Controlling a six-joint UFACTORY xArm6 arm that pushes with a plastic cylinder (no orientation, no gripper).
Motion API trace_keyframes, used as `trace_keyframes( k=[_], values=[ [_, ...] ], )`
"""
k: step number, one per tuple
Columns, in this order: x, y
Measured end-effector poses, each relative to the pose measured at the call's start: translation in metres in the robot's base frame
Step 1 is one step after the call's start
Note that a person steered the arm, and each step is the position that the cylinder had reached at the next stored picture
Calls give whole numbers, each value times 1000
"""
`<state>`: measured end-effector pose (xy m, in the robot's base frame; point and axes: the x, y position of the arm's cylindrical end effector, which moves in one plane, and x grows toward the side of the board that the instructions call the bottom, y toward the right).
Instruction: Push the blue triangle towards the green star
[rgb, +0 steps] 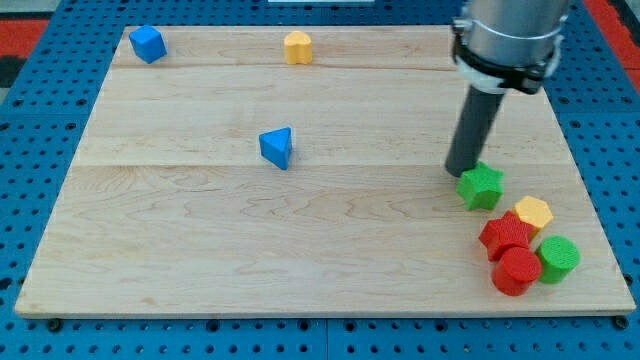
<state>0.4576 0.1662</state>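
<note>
The blue triangle (277, 147) lies near the middle of the wooden board, left of centre. The green star (481, 186) lies at the view's right. My tip (459, 172) rests on the board right against the star's upper left side, far to the right of the blue triangle.
A blue block (147, 44) sits at the top left and a yellow block (297, 47) at the top middle. A cluster lies at the bottom right: a yellow hexagon (533, 213), two red blocks (505, 235) (516, 271) and a green cylinder (557, 259). The board's right edge (590, 170) is close.
</note>
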Motion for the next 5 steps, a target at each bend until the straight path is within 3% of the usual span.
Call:
trace_keyframes(
  k=[1, 2, 5],
  values=[
    [8, 23],
    [-17, -21],
    [-82, -240]
  ],
)
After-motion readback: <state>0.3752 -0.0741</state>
